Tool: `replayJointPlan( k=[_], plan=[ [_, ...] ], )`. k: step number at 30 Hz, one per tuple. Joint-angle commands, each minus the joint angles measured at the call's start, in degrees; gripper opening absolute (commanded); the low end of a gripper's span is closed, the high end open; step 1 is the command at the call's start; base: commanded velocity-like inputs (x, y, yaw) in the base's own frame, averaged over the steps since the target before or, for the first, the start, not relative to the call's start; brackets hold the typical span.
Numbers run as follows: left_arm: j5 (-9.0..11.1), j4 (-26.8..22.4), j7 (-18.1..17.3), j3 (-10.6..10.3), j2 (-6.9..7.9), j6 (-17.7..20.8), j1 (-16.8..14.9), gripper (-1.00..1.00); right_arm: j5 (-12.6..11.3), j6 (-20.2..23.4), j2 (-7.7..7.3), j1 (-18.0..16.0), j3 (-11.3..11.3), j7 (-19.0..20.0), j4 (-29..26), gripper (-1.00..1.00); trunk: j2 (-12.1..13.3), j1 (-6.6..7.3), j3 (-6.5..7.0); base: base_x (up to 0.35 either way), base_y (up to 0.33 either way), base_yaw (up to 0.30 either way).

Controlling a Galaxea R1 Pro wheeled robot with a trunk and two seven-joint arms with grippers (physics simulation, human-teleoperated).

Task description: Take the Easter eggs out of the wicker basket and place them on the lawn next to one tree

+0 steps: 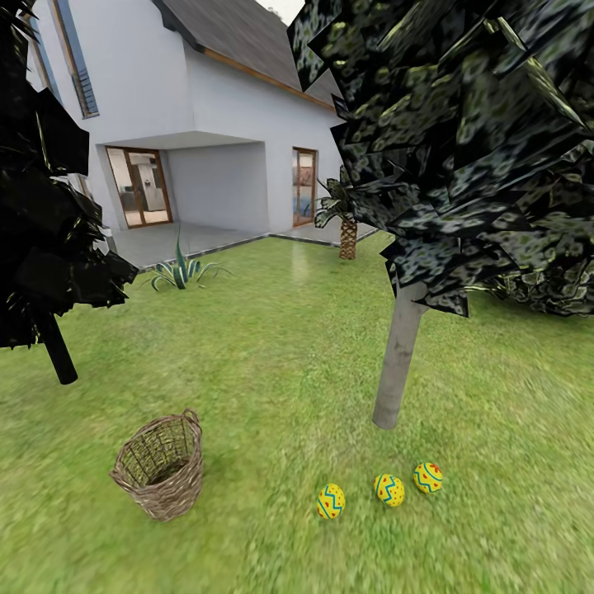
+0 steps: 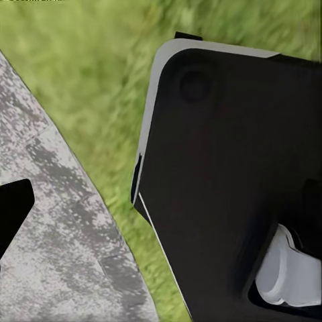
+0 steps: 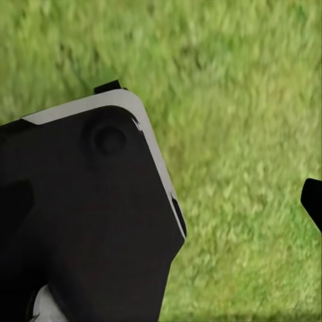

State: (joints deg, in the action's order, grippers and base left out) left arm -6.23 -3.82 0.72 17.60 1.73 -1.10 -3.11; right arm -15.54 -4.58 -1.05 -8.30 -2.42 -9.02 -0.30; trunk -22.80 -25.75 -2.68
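Three yellow Easter eggs lie in a row on the lawn [image 1: 272, 355] in the head view: one [image 1: 331, 501], a second [image 1: 388, 489] and a third [image 1: 427, 477]. They rest just in front of the tree's pale grey trunk [image 1: 398, 355], under its dark mottled crown. The wicker basket [image 1: 161, 467] stands to their left, tilted, and the part of its inside that I see holds no egg. A grey mottled piece [image 2: 60, 235] fills one side of the left wrist view. A small black tip [image 3: 312, 201] sits at the edge of the right wrist view. I cannot tell either gripper's state.
A black-leaved tree with a thin dark trunk [image 1: 58, 355] stands at the left. Far back are a spiky plant [image 1: 181, 272], a small palm [image 1: 347, 235] and the white house [image 1: 223, 107]. Both wrist views look down on grass past black body panels [image 2: 228, 181] [image 3: 80, 221].
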Motion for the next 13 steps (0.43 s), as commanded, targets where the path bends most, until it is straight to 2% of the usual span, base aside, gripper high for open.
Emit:
replayJointPlan(
  k=[1,13],
  plan=[
    [-0.66,0.04,0.07,0.38,0.02,-0.12,-0.05,1.00,-0.20,-0.25,0.02,-0.05,-0.22,-0.03,0.03,1.00,-0.12,-0.03,-0.13,0.000,0.000,0.000],
    [-0.75,0.03,0.07,0.44,-0.14,-0.13,-0.05,1.00,-0.19,-0.25,0.08,-0.05,-0.22,-0.03,0.03,1.00,-0.12,-0.03,-0.13,0.000,0.000,0.000]
  ],
)
